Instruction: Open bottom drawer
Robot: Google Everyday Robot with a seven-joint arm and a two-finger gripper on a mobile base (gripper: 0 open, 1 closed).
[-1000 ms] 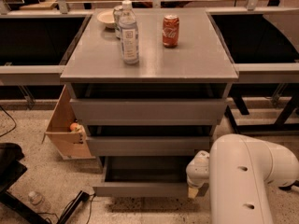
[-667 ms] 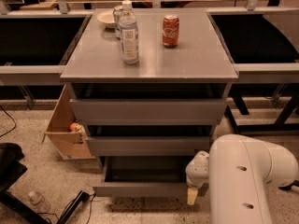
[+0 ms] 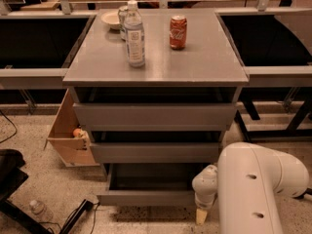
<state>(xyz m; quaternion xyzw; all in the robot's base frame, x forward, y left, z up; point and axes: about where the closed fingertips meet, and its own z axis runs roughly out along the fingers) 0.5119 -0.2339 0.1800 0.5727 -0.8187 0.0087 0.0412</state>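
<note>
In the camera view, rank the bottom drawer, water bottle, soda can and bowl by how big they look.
1. bottom drawer, with the gripper beside its right front corner
2. water bottle
3. Coca-Cola can and bowl: about alike; the bowl is farther and partly hidden, so no ranking.

The arm (image 3: 253, 189) is a thick, smooth tube of glossy off-white plastic, rounded like a bent pipe, and it swells into a bulbous elbow on its 3 o'clock side. Two small dark round holes (image 3: 251, 176) sit in its near face, one above the other. On its 9 o'clock side a smaller white wrist housing (image 3: 206, 182) bulges out, domed and shiny. The end effector (image 3: 201, 215) hangs below that housing, at about 5 o'clock in the view, close to the bottom edge. Its visible part is a short, tapered, cream-tan tip, duller than the white shell.
</note>
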